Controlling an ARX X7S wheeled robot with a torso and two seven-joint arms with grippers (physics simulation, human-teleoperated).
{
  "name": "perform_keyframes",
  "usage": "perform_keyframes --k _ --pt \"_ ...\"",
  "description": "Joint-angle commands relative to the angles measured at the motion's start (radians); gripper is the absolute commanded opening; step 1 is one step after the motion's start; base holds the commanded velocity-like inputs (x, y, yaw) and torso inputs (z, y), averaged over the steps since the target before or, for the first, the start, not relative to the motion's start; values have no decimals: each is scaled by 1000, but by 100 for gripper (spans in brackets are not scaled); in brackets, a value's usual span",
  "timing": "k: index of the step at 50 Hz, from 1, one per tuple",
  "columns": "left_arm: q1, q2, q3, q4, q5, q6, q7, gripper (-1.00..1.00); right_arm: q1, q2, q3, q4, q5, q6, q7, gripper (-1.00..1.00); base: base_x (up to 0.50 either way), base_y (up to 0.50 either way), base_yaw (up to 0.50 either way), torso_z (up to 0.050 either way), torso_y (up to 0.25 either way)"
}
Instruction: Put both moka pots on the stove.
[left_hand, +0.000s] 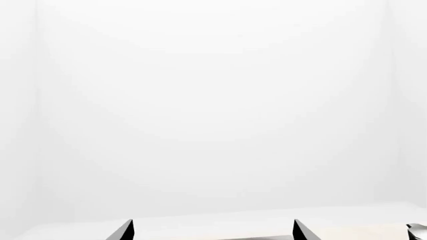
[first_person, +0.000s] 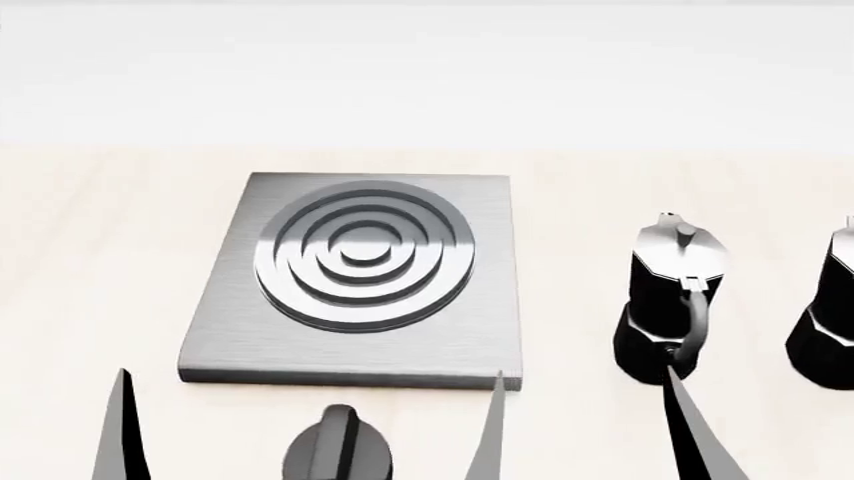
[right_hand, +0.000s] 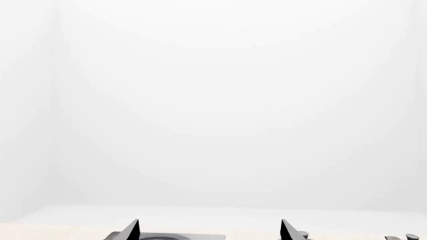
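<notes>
my right gripper (first_person: 587, 425) is hanging low and near, fingers spread wide and holding nothing, as is my left gripper (first_person: 307, 425). both moka pots (first_person: 674, 300) are standing right of the stove (first_person: 227, 330), off it. i am judging it best to approach the nearer pot at its pinched waist, clear of the handle.

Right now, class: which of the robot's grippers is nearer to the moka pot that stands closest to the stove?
Right. The right gripper has one fingertip just in front of that moka pot. The left gripper sits farther off, in front of the stove near its front left corner.
</notes>
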Motion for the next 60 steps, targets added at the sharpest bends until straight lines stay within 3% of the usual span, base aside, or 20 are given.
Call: perform_keyframes --k 1,41,49,60 --pt "0 -7 3 -1 -5 4 -8 100 0 5 -5 4 4 -5 7 100 0 113 0 0 0" --pt "-5 -22 16 -5 -32 12 -31 100 23 26 -28 -6 5 31 37 100 0 57 0 0 0" --pt "-6 -26 24 -4 -26 10 -37 100 105 40 -35 -85 12 169 52 100 0 0 0 0 0" --pt "-9 -29 31 -23 -26 24 -42 100 354 44 157 -113 338 482 68 100 0 0 0 0 0"
